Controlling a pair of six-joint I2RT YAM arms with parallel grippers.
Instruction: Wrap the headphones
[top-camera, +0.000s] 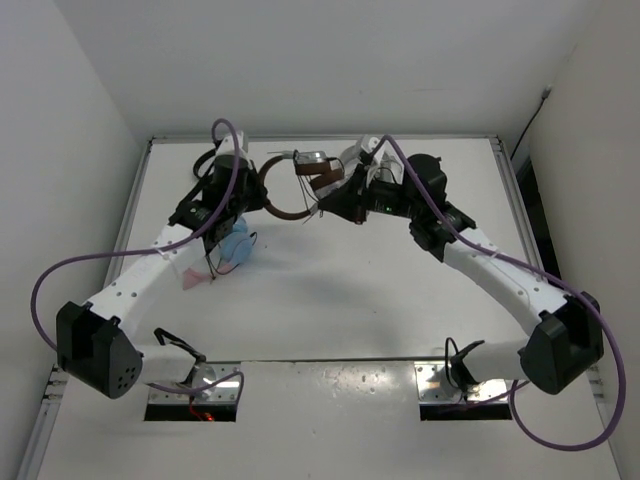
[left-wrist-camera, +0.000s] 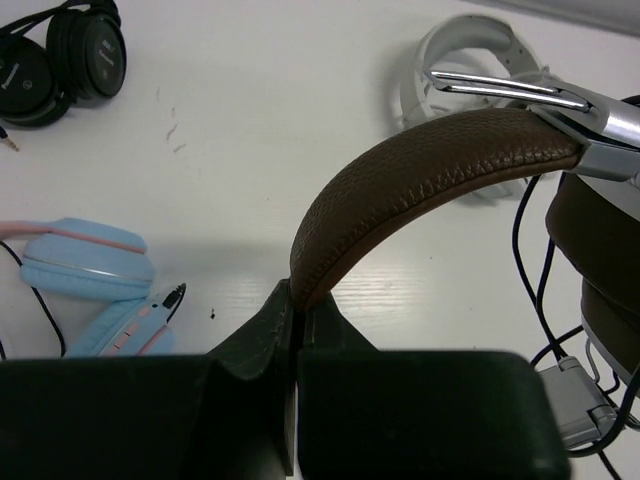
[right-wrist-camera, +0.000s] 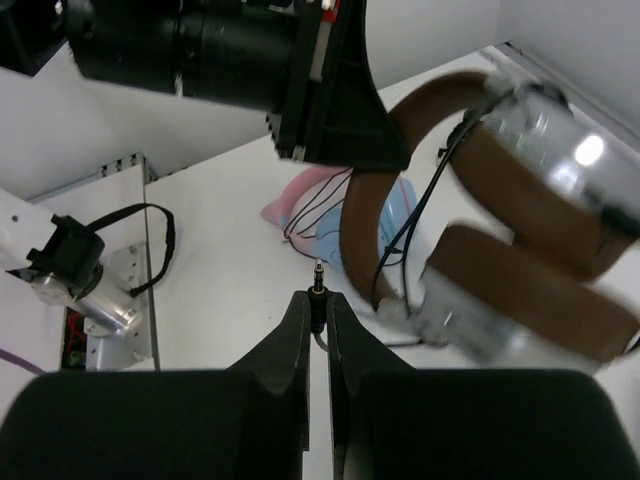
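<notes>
The headphones (top-camera: 283, 190) have a dark brown headband (left-wrist-camera: 420, 170), brown pads (right-wrist-camera: 520, 200) and silver earcups (left-wrist-camera: 605, 125). They are held up above the far middle of the table. My left gripper (left-wrist-camera: 297, 300) is shut on the middle of the headband; from above it (top-camera: 258, 195) sits at the left of the band. The thin black cable (left-wrist-camera: 540, 290) hangs loosely beside the earcups. My right gripper (right-wrist-camera: 318, 300) is shut on the cable's jack plug (right-wrist-camera: 318, 285), whose tip sticks out past the fingertips. From above, the right gripper (top-camera: 326, 205) is just below the earcups (top-camera: 318, 170).
A blue and pink pair of headphones (left-wrist-camera: 90, 275) (top-camera: 235, 248) lies on the table under the left arm. A small all-black pair (left-wrist-camera: 60, 60) and a white pair (left-wrist-camera: 470, 70) lie further back. White walls enclose the table on three sides.
</notes>
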